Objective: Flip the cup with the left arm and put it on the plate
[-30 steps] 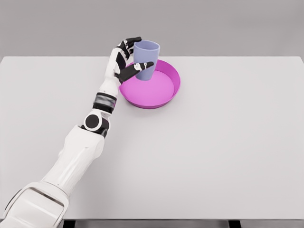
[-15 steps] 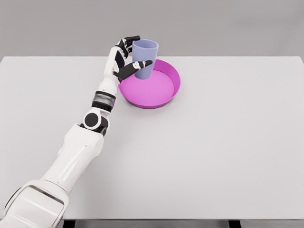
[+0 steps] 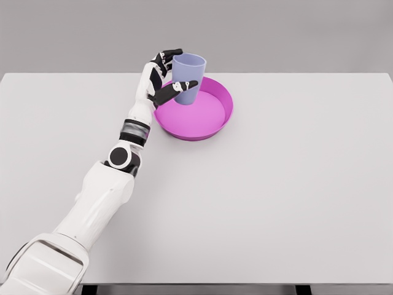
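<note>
On the grey counter (image 3: 295,184), head view: the left hand (image 3: 161,78) grasps the lilac cup (image 3: 188,76), thumb across its front, fingers behind. The cup stands upright, mouth up, at the rear left of the magenta plate (image 3: 209,126); contact with the plate floor cannot be confirmed.

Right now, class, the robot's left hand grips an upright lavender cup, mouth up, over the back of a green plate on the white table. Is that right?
Not quite: the plate is magenta, not green, as the head view shows. The rest holds: the left hand grips the lavender cup upright, mouth up, over the plate's back part, on the white table.
</note>
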### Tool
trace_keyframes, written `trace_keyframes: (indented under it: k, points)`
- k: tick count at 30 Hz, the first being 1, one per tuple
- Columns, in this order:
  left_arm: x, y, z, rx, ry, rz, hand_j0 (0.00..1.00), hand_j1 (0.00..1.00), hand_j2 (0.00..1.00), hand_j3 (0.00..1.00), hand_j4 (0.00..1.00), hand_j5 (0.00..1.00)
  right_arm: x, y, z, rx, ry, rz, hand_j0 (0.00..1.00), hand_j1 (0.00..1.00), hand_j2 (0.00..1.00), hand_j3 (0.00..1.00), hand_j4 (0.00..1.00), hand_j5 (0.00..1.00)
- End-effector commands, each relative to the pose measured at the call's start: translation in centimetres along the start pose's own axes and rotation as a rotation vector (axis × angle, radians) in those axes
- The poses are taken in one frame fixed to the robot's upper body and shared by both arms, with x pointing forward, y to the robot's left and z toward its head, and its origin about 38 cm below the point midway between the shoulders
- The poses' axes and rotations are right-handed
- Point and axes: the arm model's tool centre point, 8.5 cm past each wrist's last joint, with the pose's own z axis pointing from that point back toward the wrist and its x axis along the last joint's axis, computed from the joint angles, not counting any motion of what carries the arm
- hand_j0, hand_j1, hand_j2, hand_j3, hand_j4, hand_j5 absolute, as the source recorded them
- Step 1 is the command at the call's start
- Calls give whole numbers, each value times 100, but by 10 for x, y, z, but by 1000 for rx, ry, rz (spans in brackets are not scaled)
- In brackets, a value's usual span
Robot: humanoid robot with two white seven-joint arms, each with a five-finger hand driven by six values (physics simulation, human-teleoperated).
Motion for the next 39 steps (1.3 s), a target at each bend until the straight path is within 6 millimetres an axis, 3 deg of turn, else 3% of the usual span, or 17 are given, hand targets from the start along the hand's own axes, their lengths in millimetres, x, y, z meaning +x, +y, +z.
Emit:
trace_keyframes:
  k: [1, 21, 33, 39]
  points:
    - [1, 0, 0, -1, -2, 1, 56, 56, 56, 56, 56, 56, 0, 0, 0, 0, 0, 0, 100, 100, 100, 100, 100, 100]
    - [1, -3, 3, 6, -11, 24, 59, 59, 59, 59, 59, 59, 0, 0, 0, 0, 0, 0, 100, 100, 100, 100, 100, 100]
    - [33, -18, -11, -26, -114, 59, 59, 59, 59, 59, 59, 59, 0, 0, 0, -1, 0, 0, 100, 100, 100, 100, 100, 100]
    - [30, -13, -10, 8, -105, 102, 58, 58, 58, 58, 58, 58, -1, 0, 0, 1, 0, 0, 100, 100, 100, 100, 100, 100]
